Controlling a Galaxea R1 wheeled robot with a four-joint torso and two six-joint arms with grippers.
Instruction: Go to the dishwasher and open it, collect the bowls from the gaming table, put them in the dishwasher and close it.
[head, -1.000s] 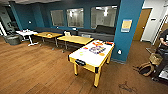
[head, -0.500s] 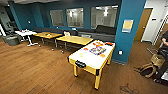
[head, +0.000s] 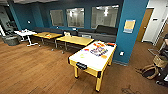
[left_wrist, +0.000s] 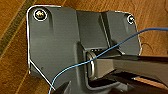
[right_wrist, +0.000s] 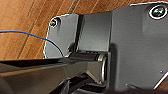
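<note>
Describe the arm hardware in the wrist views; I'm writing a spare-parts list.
Each wrist carries a wide dark grey plate with rounded corners and round metal fittings, plus a dark jointed bar. A thin blue cable loops across each.

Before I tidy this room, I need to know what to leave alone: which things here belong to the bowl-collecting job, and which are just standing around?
Part of the job:
gaming table

Just standing around:
wooden tables
white table
sofa
basket
</note>
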